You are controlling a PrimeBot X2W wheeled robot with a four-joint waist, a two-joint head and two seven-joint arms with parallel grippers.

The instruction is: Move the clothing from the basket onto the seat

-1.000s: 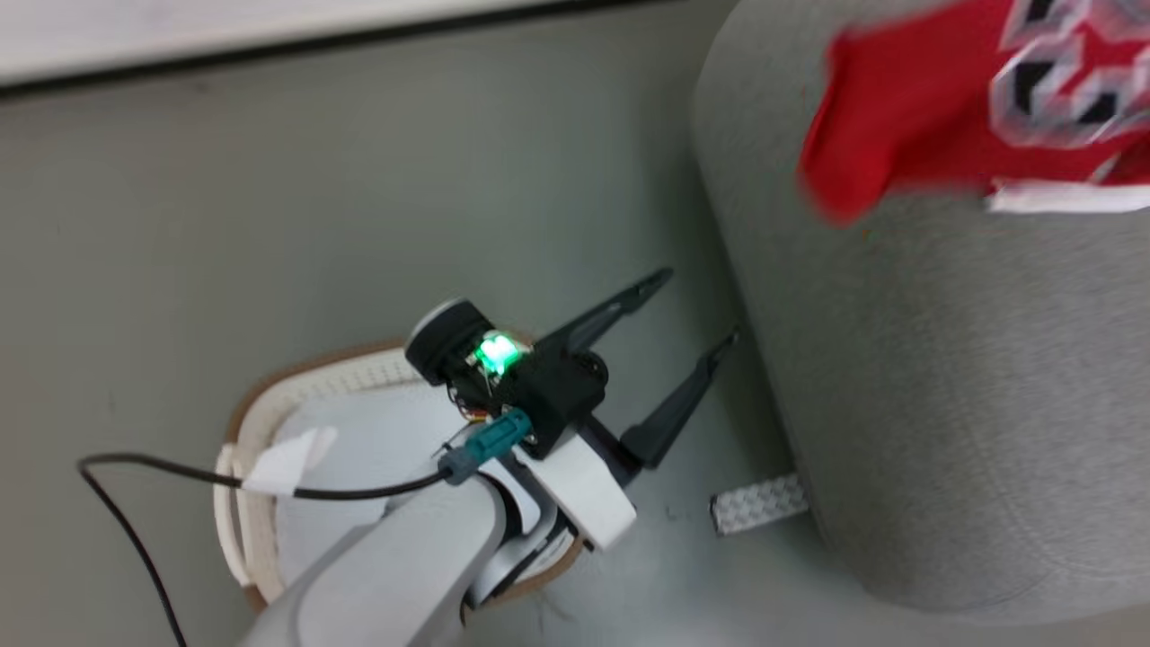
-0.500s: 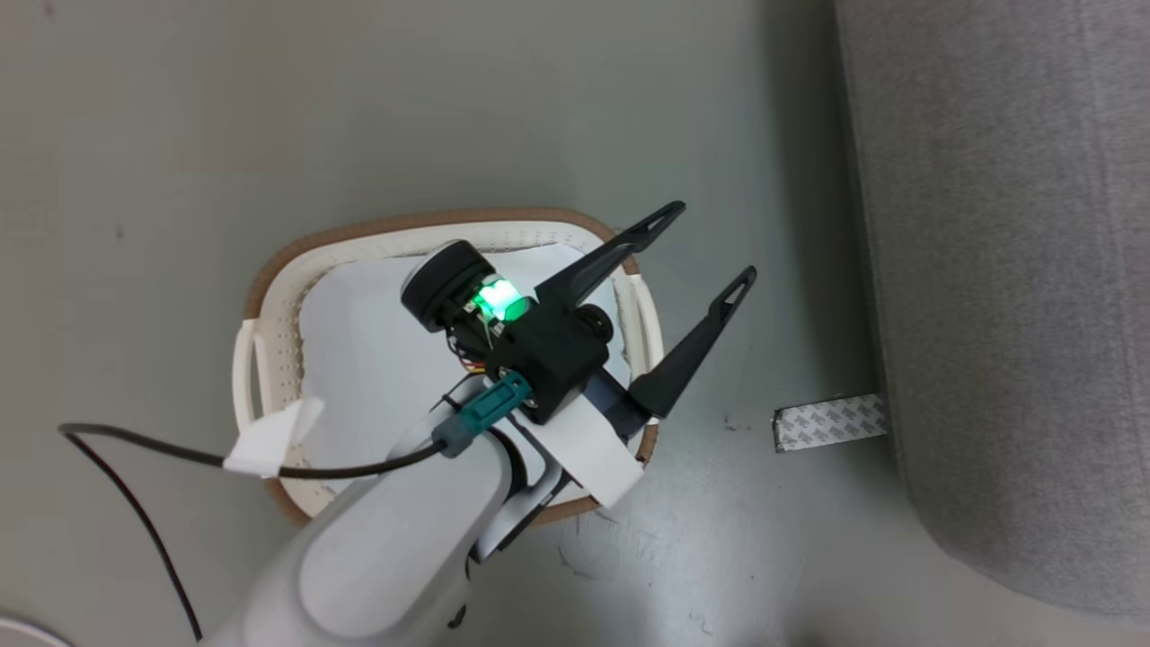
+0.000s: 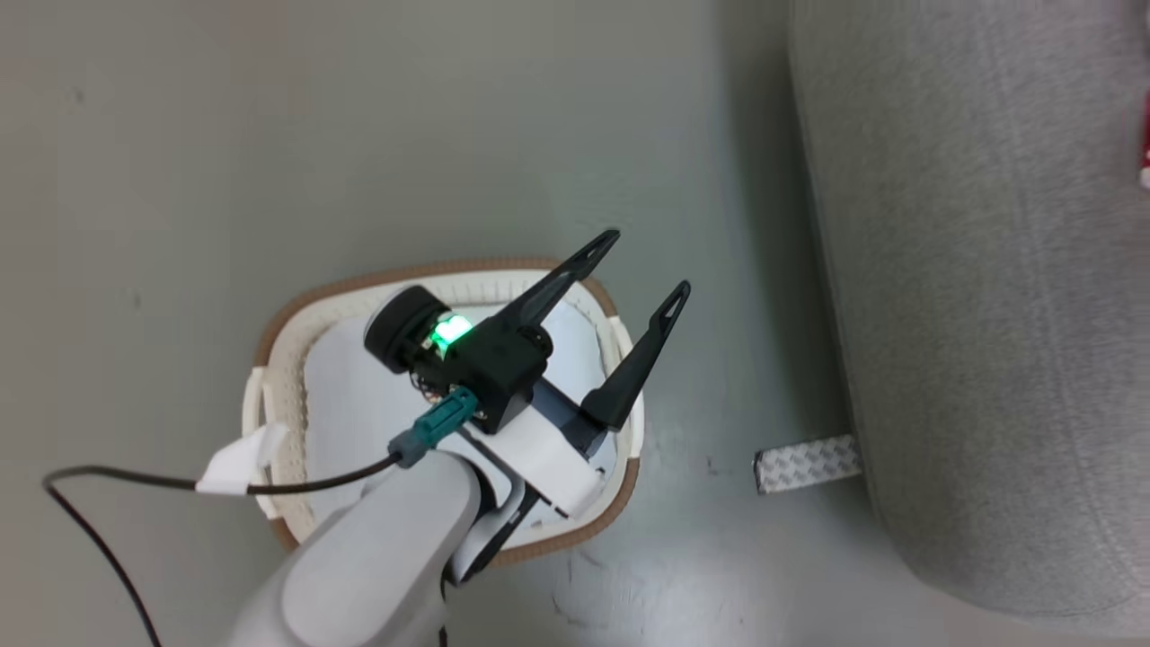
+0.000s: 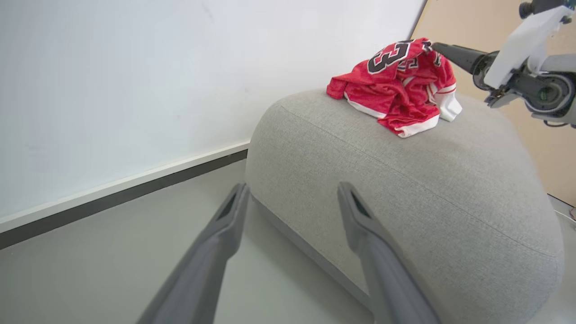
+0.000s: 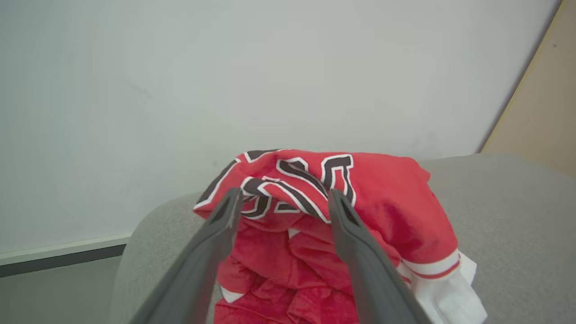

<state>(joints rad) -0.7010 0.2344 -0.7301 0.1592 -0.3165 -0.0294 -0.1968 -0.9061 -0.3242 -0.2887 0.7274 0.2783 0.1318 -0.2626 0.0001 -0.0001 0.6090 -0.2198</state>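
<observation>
The cream basket (image 3: 269, 404) with its brown rim stands on the floor, and its white bottom shows. My left gripper (image 3: 649, 262) hangs open over the basket's far right rim, holding nothing; its fingers (image 4: 225, 225) point toward the seat (image 4: 405, 193). The red clothing (image 4: 396, 90) lies heaped on top of the grey seat (image 3: 988, 314), the black "23" facing up. My right gripper (image 5: 284, 195) is open, its two fingers straddling the top fold of the jersey (image 5: 315, 180). A red sliver of clothing (image 3: 1146, 144) shows at the head view's right edge.
A strip of patterned tape (image 3: 806, 463) lies on the floor at the seat's foot. A black cable with a white tag (image 3: 238, 458) trails from my left wrist across the basket's left side. A white wall with a dark skirting (image 4: 121, 189) runs behind the seat.
My right gripper has set the jersey down on the seat and opened. My left gripper, still open, has drawn back from beside the seat to over the basket's rim.
</observation>
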